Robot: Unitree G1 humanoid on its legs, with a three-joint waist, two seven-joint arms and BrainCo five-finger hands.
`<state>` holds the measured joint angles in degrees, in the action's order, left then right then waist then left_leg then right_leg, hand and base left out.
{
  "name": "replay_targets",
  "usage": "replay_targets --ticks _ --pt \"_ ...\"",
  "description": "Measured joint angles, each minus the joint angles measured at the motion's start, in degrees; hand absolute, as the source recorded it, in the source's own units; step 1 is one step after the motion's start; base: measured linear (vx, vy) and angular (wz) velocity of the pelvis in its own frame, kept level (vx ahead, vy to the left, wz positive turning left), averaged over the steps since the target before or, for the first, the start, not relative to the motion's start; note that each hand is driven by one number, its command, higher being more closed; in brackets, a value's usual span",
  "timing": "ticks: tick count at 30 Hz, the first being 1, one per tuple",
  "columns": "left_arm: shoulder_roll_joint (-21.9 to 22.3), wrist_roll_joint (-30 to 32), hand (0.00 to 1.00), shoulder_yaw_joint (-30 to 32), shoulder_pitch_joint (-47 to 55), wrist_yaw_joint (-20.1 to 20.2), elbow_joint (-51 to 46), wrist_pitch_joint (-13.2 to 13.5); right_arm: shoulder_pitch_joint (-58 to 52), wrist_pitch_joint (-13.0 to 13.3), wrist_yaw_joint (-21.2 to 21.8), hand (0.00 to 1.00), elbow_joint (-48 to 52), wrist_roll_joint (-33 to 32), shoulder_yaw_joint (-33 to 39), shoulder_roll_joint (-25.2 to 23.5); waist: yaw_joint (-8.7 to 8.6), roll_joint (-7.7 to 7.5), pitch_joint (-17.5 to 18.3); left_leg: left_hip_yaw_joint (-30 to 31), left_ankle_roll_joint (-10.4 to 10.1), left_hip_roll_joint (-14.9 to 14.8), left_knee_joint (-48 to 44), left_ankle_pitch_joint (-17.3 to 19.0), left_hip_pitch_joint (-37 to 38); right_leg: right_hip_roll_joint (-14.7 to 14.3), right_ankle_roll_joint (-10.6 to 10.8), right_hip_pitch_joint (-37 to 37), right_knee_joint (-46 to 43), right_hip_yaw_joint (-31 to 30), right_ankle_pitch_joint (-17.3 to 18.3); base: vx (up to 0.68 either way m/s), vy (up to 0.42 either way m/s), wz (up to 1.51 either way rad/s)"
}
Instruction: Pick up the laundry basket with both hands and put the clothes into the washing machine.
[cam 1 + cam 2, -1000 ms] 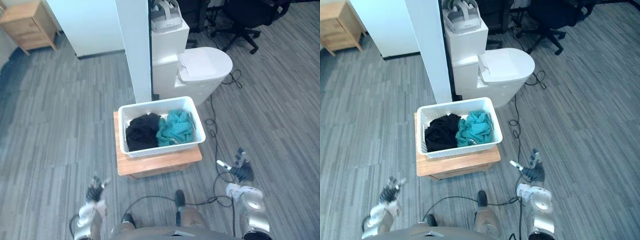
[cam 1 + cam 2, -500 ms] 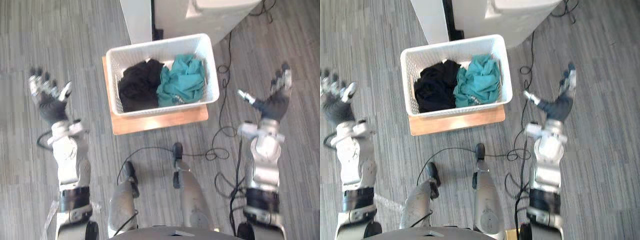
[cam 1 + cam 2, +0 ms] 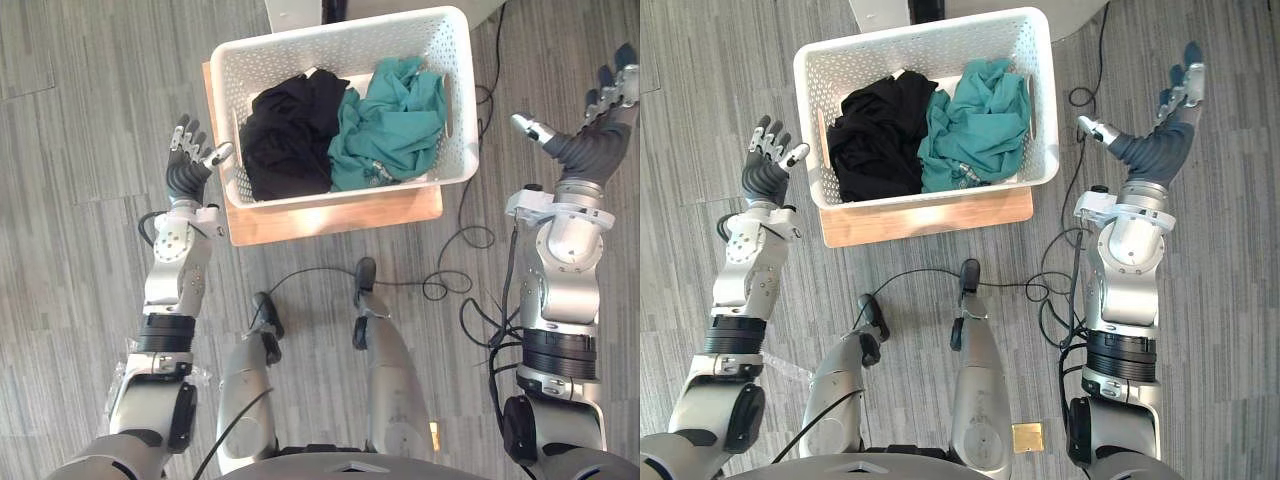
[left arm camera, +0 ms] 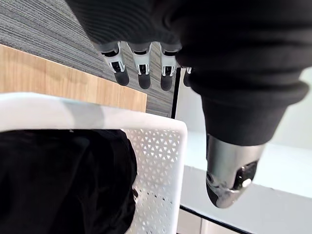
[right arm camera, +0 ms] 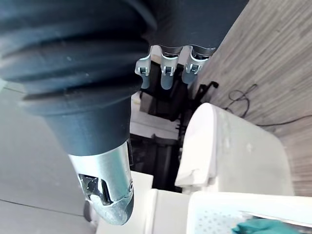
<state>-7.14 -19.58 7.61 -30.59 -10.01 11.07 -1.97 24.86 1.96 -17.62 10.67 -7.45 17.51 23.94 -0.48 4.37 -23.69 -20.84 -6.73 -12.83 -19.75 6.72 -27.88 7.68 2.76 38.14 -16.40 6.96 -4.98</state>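
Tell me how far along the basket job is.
Done: nothing yet; the laundry basket sits on the wooden stand, black clothes and teal clothes inside. In hand: nothing; left hand and right hand, both open, flank it. Left: grip, lift, carry, unload.

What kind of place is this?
Probably an indoor laundry corner, perhaps a test room: a white basket of clothes sits on a low wooden stand on grey plank floor, with a white machine nearby.

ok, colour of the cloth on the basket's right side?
The cloth is teal; clearest in the left eye view.
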Motion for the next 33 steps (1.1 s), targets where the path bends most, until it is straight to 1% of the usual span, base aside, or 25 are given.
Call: replay_targets --ticks 2,4,7,10,13,14,15,17,19,21,23,27,30,33 --pt "2.0 5.4 0.0 1.5 0.3 -2.1 -0.4 -0.4 0.1 0.2 -0.3 0.0 2.1 0.0 1.4 -1.4 0.37 0.03 0.0 -0.1 0.0 0.3 0.7 -0.2 0.1 0.2 0.3 0.9 -1.6 -0.1 -0.2 0.04 0.012 0.06" --pt "2.4 7.4 0.0 2.3 1.1 -2.8 -1.4 -0.6 0.1 0.3 -0.3 0.0 2.1 0.0 1.8 -1.5 0.7 0.01 -0.1 -0.5 0.0 0.5 1.2 -0.3 0.2 0.5 0.3 1.9 -2.6 -0.3 -0.2 0.05 0.001 -0.03" --pt "3.9 7.5 0.0 3.7 1.1 -4.7 -1.6 -0.6 0.1 0.3 -0.3 0.0 2.1 0.0 2.9 -2.6 0.68 0.08 -0.2 -1.2 -0.4 1.1 3.2 -1.1 1.3 0.9 0.3 2.0 -2.9 -0.4 -0.2 0.07 -0.002 -0.03" --pt "4.0 7.5 0.0 3.5 0.9 -4.6 -1.7 -0.6 0.1 0.3 -0.4 0.0 2.1 -0.1 3.5 -3.0 0.44 0.07 -0.2 -1.6 -0.3 1.5 4.2 -1.4 1.8 1.1 0.3 2.0 -2.9 -0.3 -0.2 0.06 0.001 0.01" --pt "4.3 7.4 0.0 3.2 -0.1 -2.9 0.5 -0.9 0.2 0.3 -0.3 0.0 2.0 -0.2 3.5 -3.1 0.46 0.08 -0.2 -1.9 -0.3 1.7 4.4 -1.4 2.0 1.3 0.3 1.9 -2.9 -0.4 -0.2 0.06 0.006 0.01" --pt "4.2 7.1 0.0 2.9 -1.9 -1.9 4.4 -1.4 0.5 0.3 -0.3 0.0 1.9 -1.0 3.3 -3.1 0.47 0.08 -0.2 -1.9 -0.2 1.9 4.6 -1.4 2.1 1.5 0.3 2.0 -2.8 -0.4 -0.2 0.05 0.004 0.03" --pt "4.2 6.8 0.0 2.7 -2.6 -1.7 6.3 -1.5 0.8 0.3 -0.3 0.0 1.9 -1.4 3.2 -3.2 0.44 0.08 -0.2 -2.0 -0.2 1.9 4.7 -1.4 2.1 1.5 0.3 2.0 -2.8 -0.5 -0.2 0.05 0.004 0.02" --pt "4.1 4.8 0.0 0.9 -4.3 -0.8 10.7 -2.1 2.2 0.3 -0.3 0.0 1.8 -2.1 3.2 -3.2 0.24 0.09 -0.5 -2.4 -0.1 2.0 4.8 -1.5 2.1 1.5 0.6 2.0 -2.6 -0.7 -0.4 0.05 0.004 -0.02" --pt "4.1 3.5 0.0 0.1 -5.0 0.1 11.6 -2.1 3.6 0.3 -0.4 0.0 1.8 -2.4 3.2 -3.2 0.0 0.13 -1.1 -2.7 -0.1 2.1 4.8 -1.5 2.1 1.5 0.7 2.2 -2.4 -0.9 -0.5 0.05 0.0 -0.06" --pt "3.4 1.8 0.0 -1.1 -6.6 1.0 13.5 -2.2 4.9 0.3 -0.4 0.0 1.1 -2.6 2.9 -3.1 -0.14 0.11 -1.8 -3.1 -0.1 2.1 4.9 -1.5 2.0 1.4 0.7 2.4 -2.1 -1.3 -0.7 0.05 -0.006 -0.12" --pt "1.9 0.5 0.0 -1.5 -8.9 2.8 15.3 -1.8 5.2 0.3 -0.5 0.0 0.9 -3.7 2.7 -3.1 0.44 0.13 -1.8 -4.4 -0.1 2.0 5.0 -1.5 1.8 1.0 0.8 3.1 -0.9 -2.1 -1.7 0.06 -0.011 -0.21" --pt "-1.1 1.1 0.0 -1.4 -13.6 4.6 20.3 -1.8 5.6 0.3 -0.4 0.0 1.0 -4.0 1.6 -3.1 0.16 0.13 -1.8 -5.8 -0.1 1.9 5.0 -1.5 1.8 0.6 1.1 2.9 1.3 -3.3 -3.6 0.03 -0.003 -0.16" --pt "-2.4 3.9 0.0 -1.0 -15.5 5.4 21.7 -1.9 7.6 0.3 -0.1 0.0 1.4 -4.5 1.6 -3.0 -0.17 0.08 -1.8 -6.3 0.1 1.9 4.7 -1.5 0.8 0.3 1.2 2.9 3.8 -3.9 -5.2 0.0 -0.014 -0.08" --pt "-3.8 5.1 0.0 -0.8 -16.3 5.5 22.4 -1.9 9.7 0.3 0.0 0.0 2.0 -4.4 1.2 -2.8 -0.14 -0.02 -1.9 -7.1 0.9 1.4 3.5 -1.2 0.1 -0.1 1.2 2.7 5.7 -4.5 -5.2 -0.01 -0.036 -0.1"
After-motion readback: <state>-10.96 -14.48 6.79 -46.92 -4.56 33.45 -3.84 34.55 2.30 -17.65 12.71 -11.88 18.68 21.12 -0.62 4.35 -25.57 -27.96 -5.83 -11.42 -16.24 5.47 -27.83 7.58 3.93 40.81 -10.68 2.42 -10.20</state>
